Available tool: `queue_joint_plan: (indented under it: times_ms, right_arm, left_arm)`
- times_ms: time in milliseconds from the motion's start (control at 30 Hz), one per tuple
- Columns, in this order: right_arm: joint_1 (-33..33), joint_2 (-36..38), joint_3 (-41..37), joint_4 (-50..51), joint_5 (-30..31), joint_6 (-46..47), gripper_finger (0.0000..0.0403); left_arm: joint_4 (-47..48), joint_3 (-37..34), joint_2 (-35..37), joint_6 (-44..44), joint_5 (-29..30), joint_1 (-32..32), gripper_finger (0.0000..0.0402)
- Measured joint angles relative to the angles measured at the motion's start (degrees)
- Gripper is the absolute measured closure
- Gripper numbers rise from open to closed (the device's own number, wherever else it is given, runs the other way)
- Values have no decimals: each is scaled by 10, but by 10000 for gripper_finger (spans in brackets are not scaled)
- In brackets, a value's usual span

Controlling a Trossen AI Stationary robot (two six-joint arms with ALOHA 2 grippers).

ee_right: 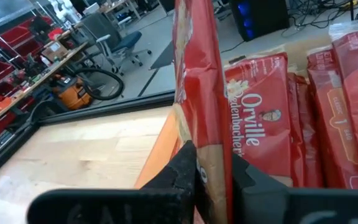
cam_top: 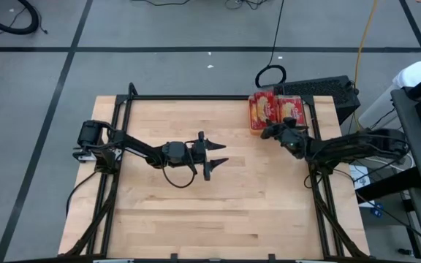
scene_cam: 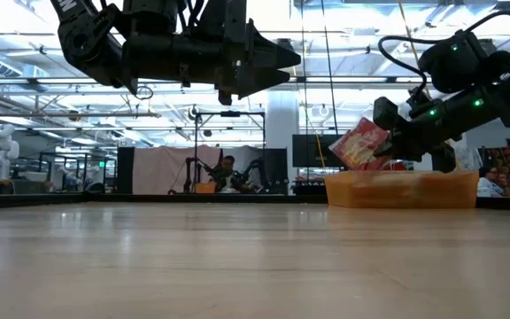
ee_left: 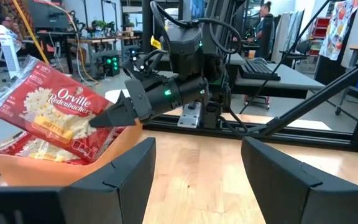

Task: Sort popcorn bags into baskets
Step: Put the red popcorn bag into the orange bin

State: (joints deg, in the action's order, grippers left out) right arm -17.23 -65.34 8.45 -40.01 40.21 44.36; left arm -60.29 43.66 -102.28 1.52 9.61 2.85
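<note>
Shallow square orange plastic basket (cam_top: pixel 253 117) at the table's far right corner holds several flat red popcorn bags (cam_top: pixel 285 111) lying side by side; exact count hidden. Right gripper (ee_left: pixel 107 118), at the basket's near edge, pinches one red popcorn packet (ee_left: pixel 47 107) edgewise, tilted above the basket wall. Left gripper (cam_top: pixel 218 154) hovers well left of the basket, fingers spread wide, holding nothing.

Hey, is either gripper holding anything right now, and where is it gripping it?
The right gripper pinches one popcorn bag by an edge, above the orange basket. The left gripper is open and holds nothing.
</note>
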Motion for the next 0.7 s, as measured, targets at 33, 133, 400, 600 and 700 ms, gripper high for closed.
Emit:
queue_joint_plan:
  times_ms: [33,133,400,600,700]
  right_arm:
    - [0,-3,0,-1,0,2,380]
    - [0,-9,0,-1,1,5,360]
    - [-25,-9,0,-11,1,-20,295]
    - [-39,-9,0,-9,-41,-17,273]
    - [-38,-9,1,-27,-44,-25,266]
  left_arm:
    - [0,0,0,0,0,0,162]
    - [0,0,0,0,0,0,162]
    - [0,0,0,0,0,0,163]
    - [1,0,0,1,0,1,163]
    - [1,0,0,2,0,1,163]
